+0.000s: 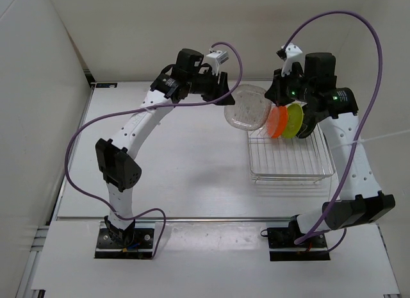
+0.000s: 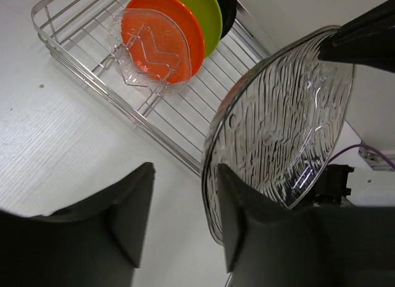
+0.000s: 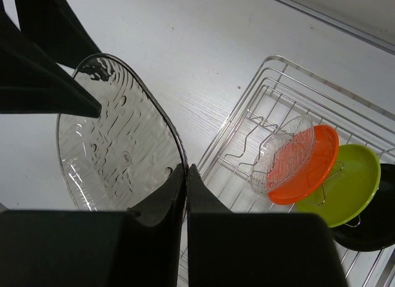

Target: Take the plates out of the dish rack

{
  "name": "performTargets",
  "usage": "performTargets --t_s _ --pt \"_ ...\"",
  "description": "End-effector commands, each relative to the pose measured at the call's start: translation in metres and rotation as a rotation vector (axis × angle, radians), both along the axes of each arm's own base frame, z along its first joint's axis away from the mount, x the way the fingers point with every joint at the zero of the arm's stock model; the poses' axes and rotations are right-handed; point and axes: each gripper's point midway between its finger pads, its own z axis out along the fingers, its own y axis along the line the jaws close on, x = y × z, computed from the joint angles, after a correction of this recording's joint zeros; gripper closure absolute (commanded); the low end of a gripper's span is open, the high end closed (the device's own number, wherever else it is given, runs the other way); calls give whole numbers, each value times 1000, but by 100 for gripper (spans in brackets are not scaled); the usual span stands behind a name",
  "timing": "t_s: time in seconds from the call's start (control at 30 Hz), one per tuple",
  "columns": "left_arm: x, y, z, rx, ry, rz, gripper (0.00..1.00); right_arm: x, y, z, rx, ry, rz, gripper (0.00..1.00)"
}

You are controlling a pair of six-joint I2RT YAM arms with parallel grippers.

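The clear plate (image 1: pixel 246 107) hangs tilted in the air just left of the dish rack (image 1: pixel 291 163). My right gripper (image 3: pixel 186 166) is shut on its rim (image 3: pixel 117 145). My left gripper (image 2: pixel 185 170) is open, with the far rim of the plate (image 2: pixel 284 114) just inside the gap against one finger. The orange plate (image 2: pixel 185 28), yellow-green plate (image 2: pixel 207 9) and black plate (image 2: pixel 227 6) stand upright in a row at the rack's far end. They also show in the right wrist view: orange (image 3: pixel 315 170), yellow-green (image 3: pixel 345 188), black (image 3: pixel 376 231).
A smaller clear dish-like piece (image 2: pixel 148 46) leans against the orange plate inside the rack. The rack's near half (image 3: pixel 259 95) holds only bare wire. White walls close in the table at the back and left. Purple cables loop above both arms.
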Motion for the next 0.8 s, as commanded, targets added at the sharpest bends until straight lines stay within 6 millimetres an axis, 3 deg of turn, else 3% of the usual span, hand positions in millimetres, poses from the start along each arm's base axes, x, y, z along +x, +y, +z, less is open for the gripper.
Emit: performTargets --t_s 0.0,0.03,0.23,0.33,0.37,0.47,0.57,0.6,0.63,0.67,0.77 --pt "-13 -3 16 -28 -27 -33 47 3 1 22 35 -62 -1 100" --pt "-12 -3 15 -24 -30 -24 51 4 -1 22 29 -64 -13 100" --pt "-3 4 19 3 -73 30 53 11 -6 12 8 -50 -46 100" --pt "-3 6 23 5 -91 36 71 11 -6 12 8 -50 -46 100" --pt "-1 7 23 8 -94 44 89 11 -6 8 6 -41 -46 100" --pt "-5 4 15 19 -77 35 89 10 -4 5 16 -26 -39 94" --pt "-5 6 0 41 -55 43 89 8 -2 -4 17 -2 -27 51" --pt "-4 10 -1 53 -59 64 89 8 -2 -4 10 -7 -23 42" --pt "-4 12 -16 81 -41 67 89 10 -5 -9 -1 3 -39 19" --pt "-1 16 -17 79 -44 78 89 11 -7 -10 -10 1 -53 2" --pt "7 32 -40 112 -5 116 89 19 -20 -10 -46 -19 -124 0"
